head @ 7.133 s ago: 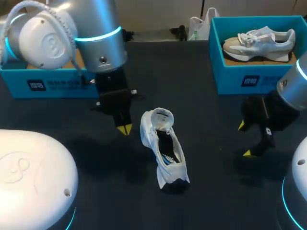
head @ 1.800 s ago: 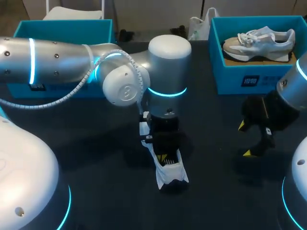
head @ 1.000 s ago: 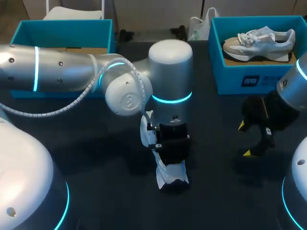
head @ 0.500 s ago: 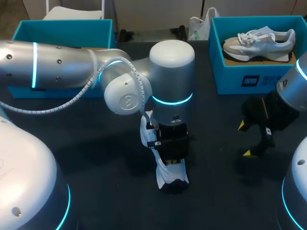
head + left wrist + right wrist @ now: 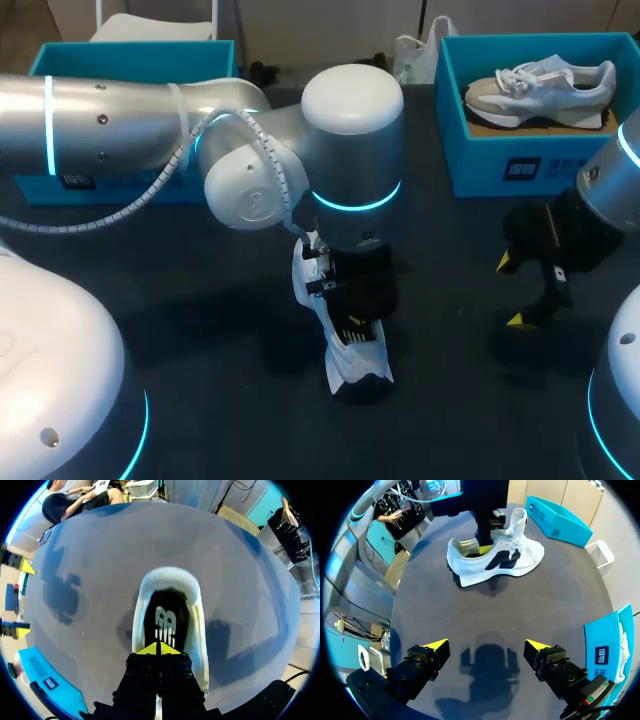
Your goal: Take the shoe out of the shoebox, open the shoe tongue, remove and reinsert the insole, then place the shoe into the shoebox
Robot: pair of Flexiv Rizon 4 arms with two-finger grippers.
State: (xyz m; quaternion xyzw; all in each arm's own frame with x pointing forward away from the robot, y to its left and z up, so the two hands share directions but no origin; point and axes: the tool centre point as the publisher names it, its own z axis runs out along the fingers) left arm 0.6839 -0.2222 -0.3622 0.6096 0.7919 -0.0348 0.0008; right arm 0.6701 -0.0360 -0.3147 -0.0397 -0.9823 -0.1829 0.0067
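- The white shoe [image 5: 355, 360] is lying on its sole near the middle of the dark table [image 5: 200, 300], outside both boxes, with its dark-tipped end pointing toward the robot.
- The left arm [image 5: 150, 110] is coming in from the left side and reaching past the middle. Its last section is standing upright over the shoe, so the left jaws are pointing straight down into the shoe's opening.
- In the left wrist view the left jaws are pressed together, their two yellow fingertips [image 5: 150, 649] meeting with no gap. They are sitting just above the black insole [image 5: 165, 615] with its white mark. Whether they are pinching the insole's edge cannot be told.
- The shoe's padded white rim [image 5: 167, 577] is curving around ahead of those fingertips, and the shoe's side walls are running along either side of them.
- The right jaws are spread wide, hovering over bare table well apart from the shoe, which is lying ahead of them.
- The right shoebox [image 5: 500, 160], teal, is sitting at the far right of the table and holding a second shoe [image 5: 545, 85].
- The left shoebox [image 5: 130, 55], also teal, is sitting at the far left, behind the left arm.
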